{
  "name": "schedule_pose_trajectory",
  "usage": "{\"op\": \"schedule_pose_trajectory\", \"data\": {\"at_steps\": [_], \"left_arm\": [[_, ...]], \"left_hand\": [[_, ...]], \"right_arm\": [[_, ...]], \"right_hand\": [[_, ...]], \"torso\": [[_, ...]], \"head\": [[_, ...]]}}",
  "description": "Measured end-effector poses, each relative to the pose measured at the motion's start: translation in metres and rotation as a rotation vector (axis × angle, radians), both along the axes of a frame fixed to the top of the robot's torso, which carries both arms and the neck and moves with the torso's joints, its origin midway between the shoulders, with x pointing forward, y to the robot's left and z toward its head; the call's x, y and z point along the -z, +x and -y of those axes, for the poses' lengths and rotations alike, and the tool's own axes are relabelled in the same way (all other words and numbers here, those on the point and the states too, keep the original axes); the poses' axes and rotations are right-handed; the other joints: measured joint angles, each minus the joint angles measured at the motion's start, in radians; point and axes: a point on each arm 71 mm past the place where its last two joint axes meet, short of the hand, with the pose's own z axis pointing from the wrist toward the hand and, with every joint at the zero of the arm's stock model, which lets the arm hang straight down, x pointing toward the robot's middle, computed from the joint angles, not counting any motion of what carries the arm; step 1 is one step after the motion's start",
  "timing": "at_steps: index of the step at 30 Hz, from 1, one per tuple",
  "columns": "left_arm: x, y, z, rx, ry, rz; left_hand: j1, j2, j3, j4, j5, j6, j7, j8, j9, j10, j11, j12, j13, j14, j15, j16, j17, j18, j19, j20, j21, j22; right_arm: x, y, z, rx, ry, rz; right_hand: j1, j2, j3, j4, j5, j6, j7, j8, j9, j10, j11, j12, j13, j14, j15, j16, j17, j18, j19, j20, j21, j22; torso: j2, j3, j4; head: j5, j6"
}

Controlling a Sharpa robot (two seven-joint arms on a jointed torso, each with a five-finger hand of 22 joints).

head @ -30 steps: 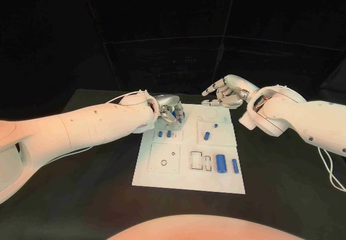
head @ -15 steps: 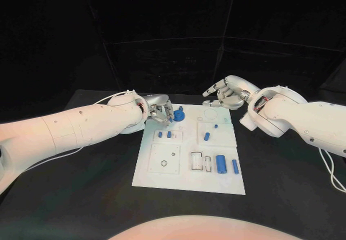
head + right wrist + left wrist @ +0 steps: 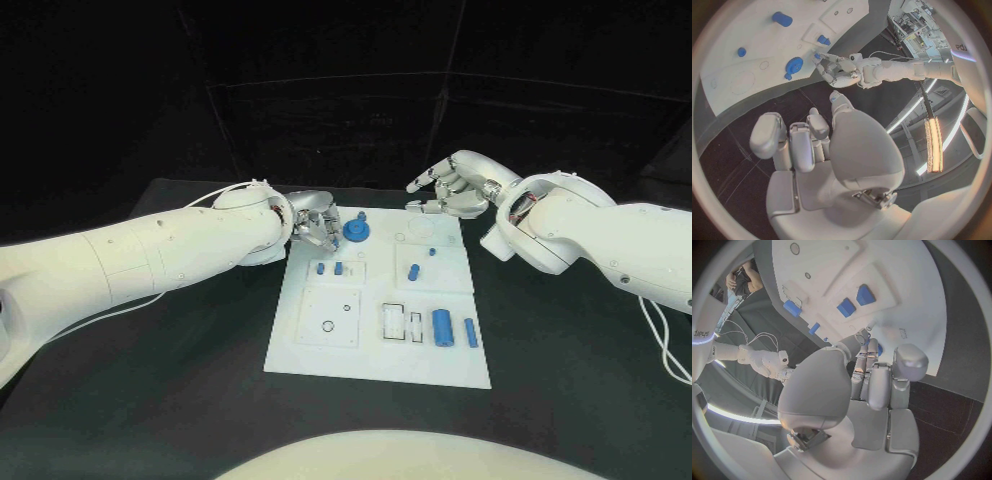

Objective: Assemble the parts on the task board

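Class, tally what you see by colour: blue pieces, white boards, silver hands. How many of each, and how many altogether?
Blue pieces: 9
White board: 1
Silver hands: 2, the left hand and the right hand
Total: 12

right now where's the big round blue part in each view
Head view: round blue part on the board's far edge, just beside the left hand.
Left wrist view: hidden behind that hand's fingers; I can't pick it out.
Right wrist view: round blue part beside the left hand.
Shared landmark: the white board.
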Motion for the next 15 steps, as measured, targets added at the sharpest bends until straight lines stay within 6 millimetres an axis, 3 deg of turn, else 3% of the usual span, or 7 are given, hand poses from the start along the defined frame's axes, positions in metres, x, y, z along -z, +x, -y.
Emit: {"op": "schedule_pose_trajectory", "data": {"at_steps": [15], "left_arm": [[0.0064,0.0019,-0.0016,-0.009,0.021,-0.032]], "left_hand": [[0.000,0.000,0.000,0.000,0.000,0.000,0.000,0.000,-0.002,0.000,0.000,0.000,-0.001,0.000,0.000,0.000,-0.004,0.000,0.000,0.000,0.000,0.000]], "right_arm": [[0.0000,-0.0001,0.0002,0.000,0.000,0.000]], "right_hand": [[0.000,0.000,0.000,0.000,0.000,0.000,0.000,0.000,0.000,0.000,0.000,0.000,0.000,0.000,0.000,0.000,0.000,0.000,0.000,0.000,0.000,0.000]], "torso": [[0.000,0.0002,0.0002]], "head": [[-0.001,-0.002]]}}
